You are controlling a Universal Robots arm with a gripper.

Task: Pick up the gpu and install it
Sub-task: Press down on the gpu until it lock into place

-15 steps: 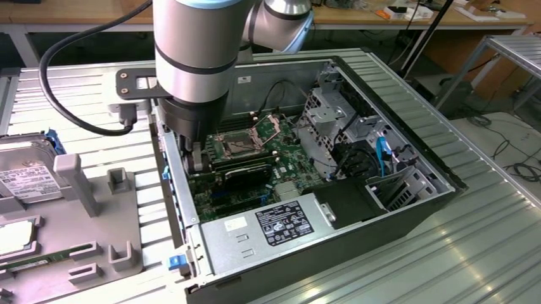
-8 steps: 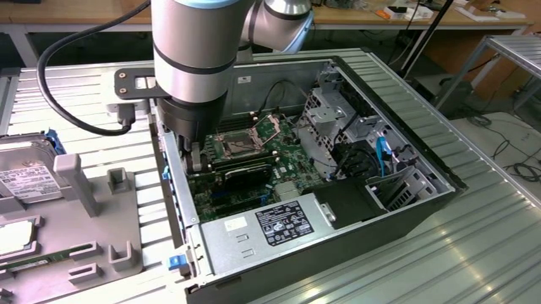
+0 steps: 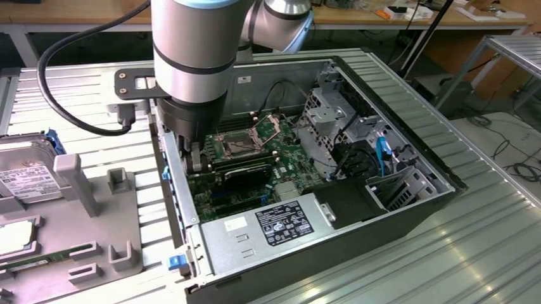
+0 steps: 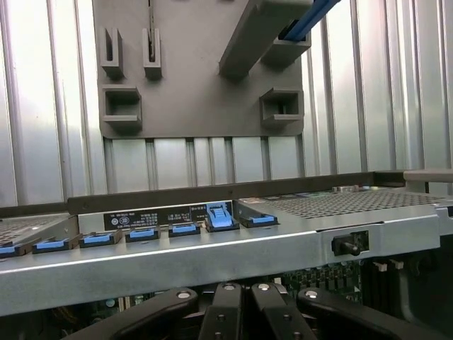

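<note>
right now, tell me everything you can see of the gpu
The gpu is a thin dark card standing on edge inside the open computer case, set across the green motherboard just below the CPU socket. From the exterior view its long top edge shows, running from the pincer toward the exterior view's right. The pincer sits at its near end; whether it grips it is unclear.

A workshop or lab: open computer case (image 3: 338,171) on ribbed metal table (image 3: 473,253)
</note>
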